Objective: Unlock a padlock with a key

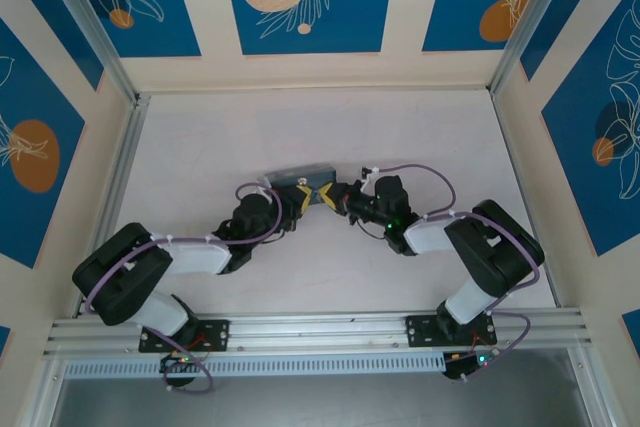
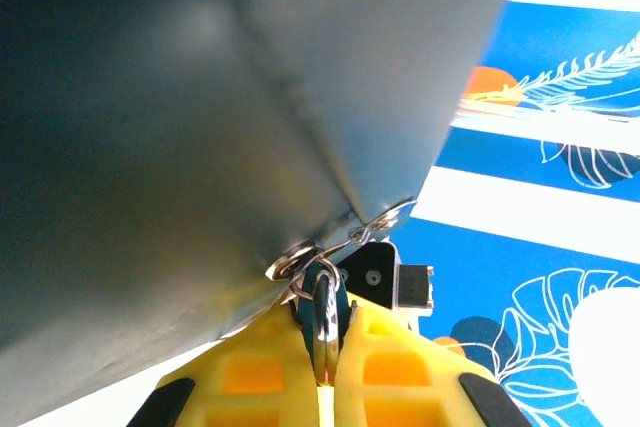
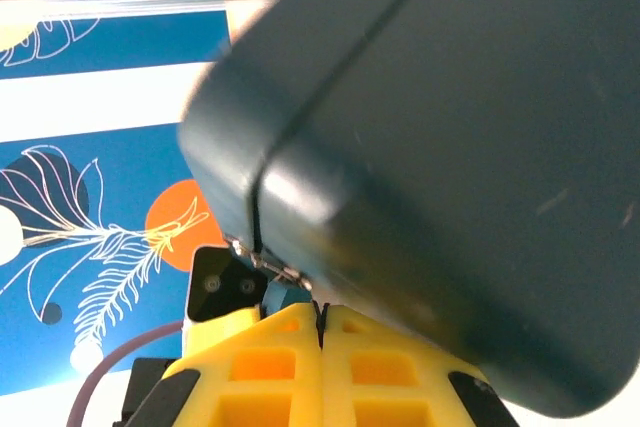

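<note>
The teal padlock (image 2: 309, 299) hangs from the latch of a dark-blue tin (image 2: 200, 97). My left gripper (image 2: 320, 311) is shut on it, its silvery loop pinched upright between the yellow fingers. My right gripper (image 3: 321, 312) is shut on the key (image 3: 319, 320), a thin dark sliver between its fingertips, just under the tin (image 3: 450, 147) and beside a corner of the padlock (image 3: 281, 295). In the top view the left gripper (image 1: 305, 199) and right gripper (image 1: 327, 197) meet tip to tip at the tin's (image 1: 298, 179) front edge; padlock and key are hidden there.
The tin stands mid-table, tilted close over both wrist cameras. Its wire latch (image 3: 268, 265) sits at the seam. White table (image 1: 330, 137) stretches behind it. Blue-patterned walls enclose three sides, and an aluminium rail (image 1: 320, 329) runs along the near edge.
</note>
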Robot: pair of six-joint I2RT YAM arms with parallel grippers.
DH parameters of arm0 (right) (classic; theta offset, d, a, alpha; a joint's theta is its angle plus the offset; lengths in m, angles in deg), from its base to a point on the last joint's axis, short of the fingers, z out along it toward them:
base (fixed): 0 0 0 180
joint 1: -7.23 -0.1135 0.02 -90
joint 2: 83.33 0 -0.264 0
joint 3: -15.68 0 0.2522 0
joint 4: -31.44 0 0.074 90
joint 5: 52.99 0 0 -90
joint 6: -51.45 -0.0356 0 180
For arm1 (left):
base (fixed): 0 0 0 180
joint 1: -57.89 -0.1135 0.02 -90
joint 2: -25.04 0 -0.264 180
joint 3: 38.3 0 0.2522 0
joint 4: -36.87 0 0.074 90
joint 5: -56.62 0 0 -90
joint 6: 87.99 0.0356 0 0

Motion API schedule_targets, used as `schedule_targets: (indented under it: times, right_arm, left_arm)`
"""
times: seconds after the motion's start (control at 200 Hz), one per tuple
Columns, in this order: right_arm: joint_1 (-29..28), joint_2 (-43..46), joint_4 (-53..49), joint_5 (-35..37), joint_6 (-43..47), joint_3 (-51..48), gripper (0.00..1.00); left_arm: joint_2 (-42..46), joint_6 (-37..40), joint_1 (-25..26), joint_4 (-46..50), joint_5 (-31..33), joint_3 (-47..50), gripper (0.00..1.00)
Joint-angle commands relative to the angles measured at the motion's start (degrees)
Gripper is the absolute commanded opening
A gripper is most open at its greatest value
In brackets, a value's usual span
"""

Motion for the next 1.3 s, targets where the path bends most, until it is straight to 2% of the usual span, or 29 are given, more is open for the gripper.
schedule_targets:
  times: [0.0, 0.28, 0.48, 0.63, 0.81, 1.165, 1.295]
  right_arm:
    - [-3.20, 2.12, -0.42, -2.38, 1.62, -1.36, 0.00]
    - [-2.54, 5.54, -6.48, -1.60, 4.07, -0.71, 0.00]
    - [0.48, 3.32, -6.53, -5.22, 4.64, 1.77, 0.00]
    - [-0.48, 1.69, -6.76, -7.28, 4.75, 5.86, 0.00]
    - [-1.46, 0.32, -11.70, -8.80, 7.09, 9.77, 0.00]
    - [0.99, -1.21, -14.17, -12.23, 9.98, 9.14, 0.00]
    - [2.27, -0.36, -15.01, -13.77, 11.23, 8.84, 0.20]
  left_arm:
    - [0.76, 1.77, 1.73, -5.47, -4.05, -0.77, 0.00]
    - [0.66, 2.12, 1.70, -5.46, -4.21, -0.01, 0.00]
    - [0.53, 3.56, 1.72, -4.92, -6.92, -0.87, 0.00]
    - [-0.63, 4.18, 1.74, -3.35, -7.74, -1.54, 0.00]
    - [-3.87, 3.89, 2.00, -5.17, -8.39, -1.39, 0.00]
    - [-7.38, 3.54, 1.96, -7.24, -6.77, -1.10, 0.00]
    - [-7.94, 3.41, 1.89, -7.31, -4.55, -0.63, 0.00]
